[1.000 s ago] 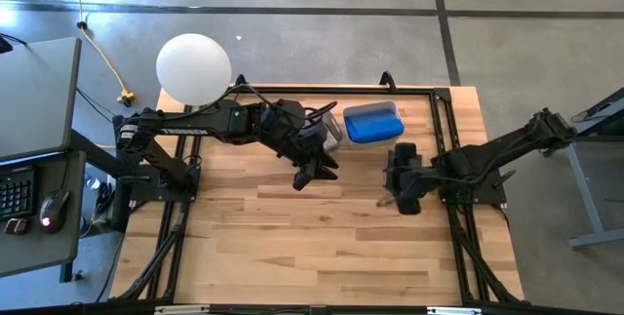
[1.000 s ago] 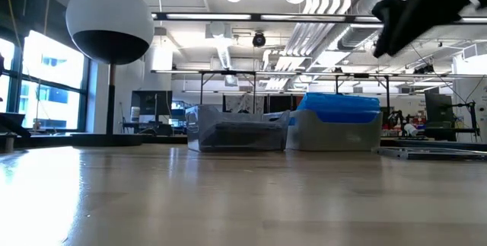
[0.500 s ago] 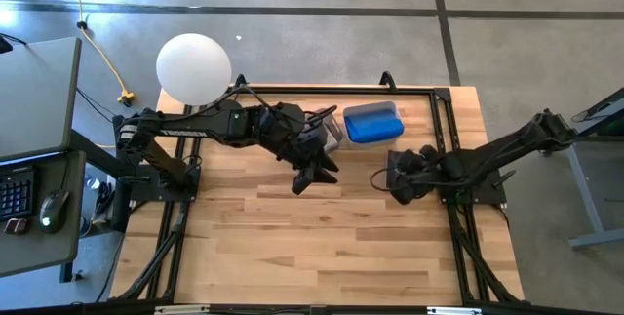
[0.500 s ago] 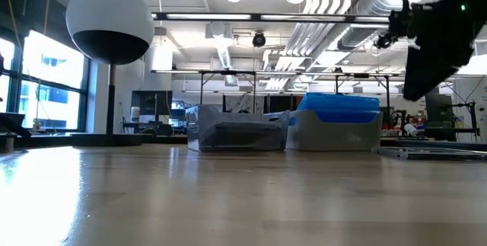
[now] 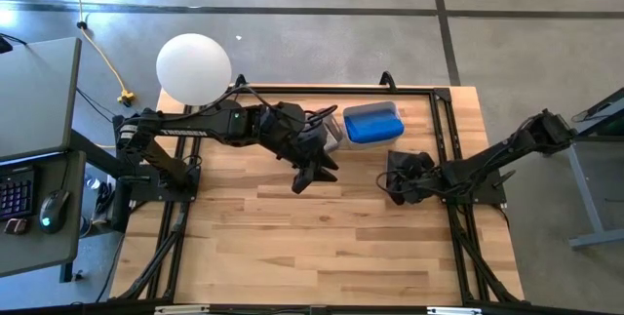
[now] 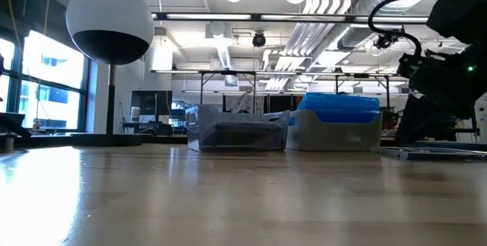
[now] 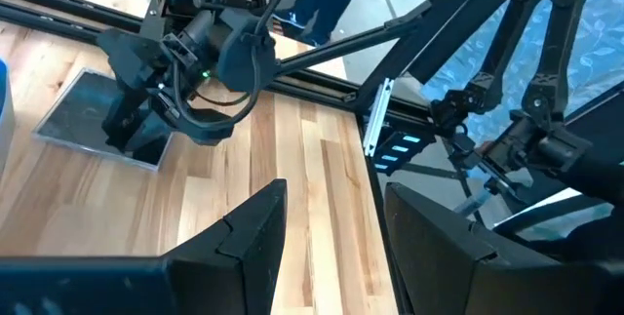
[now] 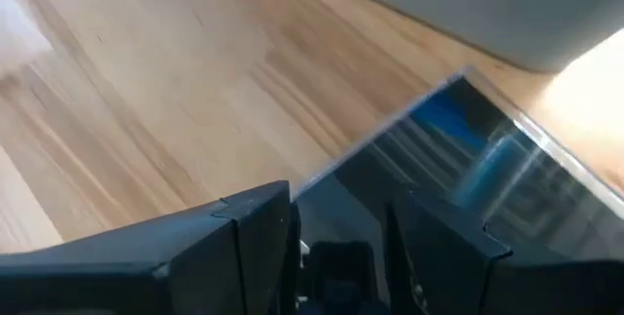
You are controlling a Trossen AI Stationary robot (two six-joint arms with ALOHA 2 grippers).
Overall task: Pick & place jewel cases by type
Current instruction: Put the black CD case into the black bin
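Left claw (image 5: 304,177), fingers parted and empty, hovers over the table (image 5: 292,247). Beyond it stand two tubs: one grey tub (image 5: 331,132), one clear tub (image 5: 373,123) holding blue jewel cases (image 6: 338,103). Right claw (image 5: 392,180), parted, sits directly over one dark jewel case (image 7: 102,120).

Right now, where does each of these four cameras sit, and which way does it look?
High view: above the table, looking straight down; shows both arms, left gripper and right gripper.
Low view: at tabletop height, looking level across at two tubs; shows the right arm.
Left wrist view: on the left arm, looking past its own open fingers toward the right gripper and a dark jewel case.
Right wrist view: on the right arm, looking past its own open fingers down at that case.
Shared: both wrist views show the dark jewel case.
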